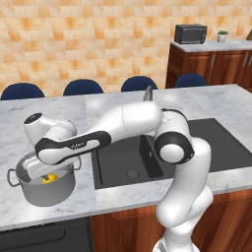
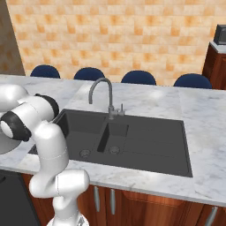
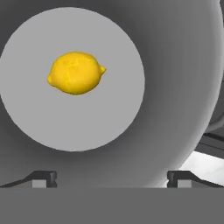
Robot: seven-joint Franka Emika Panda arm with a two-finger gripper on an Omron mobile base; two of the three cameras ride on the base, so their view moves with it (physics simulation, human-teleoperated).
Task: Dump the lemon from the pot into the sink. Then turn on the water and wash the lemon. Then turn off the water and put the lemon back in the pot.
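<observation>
We see the gripper (image 3: 111, 178) with its jaws spread wide, the two dark fingertips (image 3: 43, 178) standing far apart at the bottom of the hand view, and nothing lies between them — it holds nothing and touches nothing that we can make out. It looks straight down into the pot (image 3: 183, 87), whose grey wall curves around a pale round floor. On that floor lies the lemon (image 3: 76, 73), bright yellow and oval with a small nub at each end, resting on its side a little off the middle of the floor and well apart from the fingertips. From the left base view we find the hand lowered into the mouth of the pot (image 1: 47, 189), with the lemon (image 1: 49, 179) showing as a patch of yellow just beneath it; the pot stands upright on the marble table (image 1: 29, 123), to the left of the sink (image 1: 125, 165), its loop handle sticking out on the left side. In the right base view the sink (image 2: 145, 141) is dark — one larger basin, one smaller, each with a round drain — and the curved grey faucet (image 2: 103, 95) rises behind it with no stream coming from it.
</observation>
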